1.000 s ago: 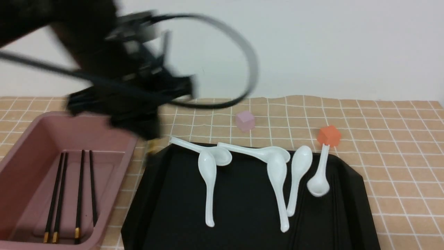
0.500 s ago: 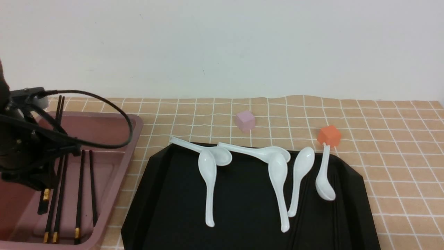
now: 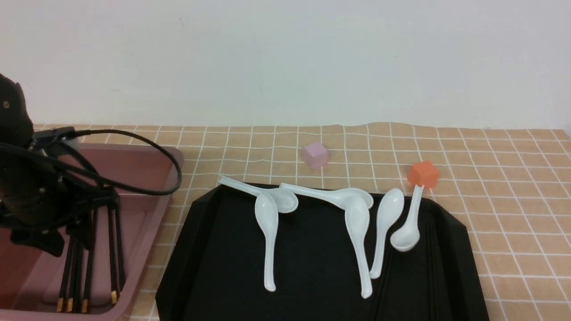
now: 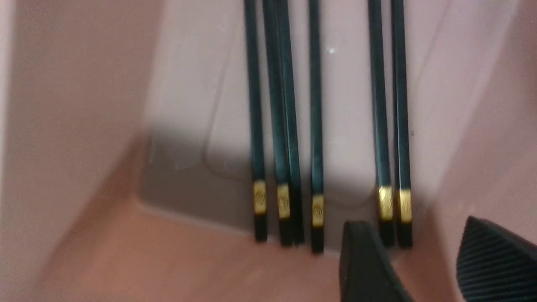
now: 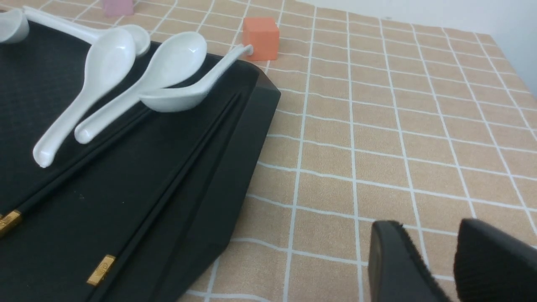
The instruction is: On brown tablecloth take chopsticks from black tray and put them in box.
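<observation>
Chopsticks [image 4: 316,126] are lying in the box, left gripper spread above them

From where I'm standing, the black tray [image 3: 312,258] is filling the middle of the brown tablecloth [image 3: 513,200]. Left of the tray, the box [image 3: 154,223] is holding several chopsticks, lying lengthwise with their gold-banded ends toward the robot. The left gripper [image 4: 415,226] is hanging over there too, its fingers standing apart and pinching nothing. More chopsticks [image 5: 168,188] are still lying inside the tray, along its right part, partly beneath the white spoons [image 3: 266,223]. Six of those spoons are resting on the tray, mostly toward its far side, some overlapping. Beyond the tray's far edge, a pink cube [image 3: 315,155] is sitting on the cloth; an orange cube [image 3: 423,174] is sitting close to the far right corner. To the tray's right, the right gripper [image 5: 432,230] is hovering over the cloth, fingers parted around nothing.
</observation>
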You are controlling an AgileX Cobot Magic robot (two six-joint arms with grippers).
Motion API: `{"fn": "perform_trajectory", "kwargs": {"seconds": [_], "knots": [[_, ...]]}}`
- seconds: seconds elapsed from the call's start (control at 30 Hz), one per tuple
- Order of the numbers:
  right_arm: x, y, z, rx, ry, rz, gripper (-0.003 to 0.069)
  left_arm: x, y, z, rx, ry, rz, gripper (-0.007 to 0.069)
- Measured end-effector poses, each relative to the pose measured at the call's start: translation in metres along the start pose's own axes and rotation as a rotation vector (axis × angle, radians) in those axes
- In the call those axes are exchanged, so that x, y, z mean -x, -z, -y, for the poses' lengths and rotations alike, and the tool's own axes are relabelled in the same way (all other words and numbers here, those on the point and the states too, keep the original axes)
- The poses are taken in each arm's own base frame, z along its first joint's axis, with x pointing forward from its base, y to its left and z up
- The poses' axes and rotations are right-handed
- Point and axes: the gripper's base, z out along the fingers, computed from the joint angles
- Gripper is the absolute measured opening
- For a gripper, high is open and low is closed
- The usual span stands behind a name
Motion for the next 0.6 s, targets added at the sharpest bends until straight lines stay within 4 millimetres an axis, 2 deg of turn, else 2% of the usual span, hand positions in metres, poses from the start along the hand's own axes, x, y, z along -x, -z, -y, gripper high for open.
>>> {"fn": "perform_trajectory", "kwargs": {"seconds": [0.03,0.17,0.23,0.3,0.33,0.37,0.4,0.47,0.6], "knots": [[0.000,0.000,0.000,0.000,0.000,0.000,0.0240,-0.003,0.006,-0.001,-0.001,0.000,0.001,0.0299],[0.000,0.000,0.000,0.000,0.000,0.000,0.0240,-0.016,0.034,-0.002,-0.031,-0.011,0.019,0.0149],[0.000,0.000,0.000,0.000,0.000,0.000,0.0240,-0.028,0.054,-0.003,-0.056,-0.035,0.037,0.0053],[0.000,0.000,0.000,0.000,0.000,0.000,0.0240,-0.041,0.070,-0.005,-0.082,-0.057,0.075,-0.0002],[0.000,0.000,0.000,0.000,0.000,0.000,0.0240,-0.054,0.084,-0.007,-0.105,-0.066,0.118,-0.0013],[0.000,0.000,0.000,0.000,0.000,0.000,0.0240,-0.055,0.083,-0.007,-0.107,-0.066,0.114,-0.0013],[0.000,0.000,0.000,0.000,0.000,0.000,0.0240,-0.072,0.099,-0.010,-0.140,-0.068,0.177,-0.0013],[0.000,0.000,0.000,0.000,0.000,0.000,0.0240,-0.098,0.114,-0.013,-0.210,-0.059,0.290,-0.0013],[0.000,0.000,0.000,0.000,0.000,0.000,0.0240,-0.139,0.120,-0.020,-0.359,-0.003,0.543,-0.0013]]}}
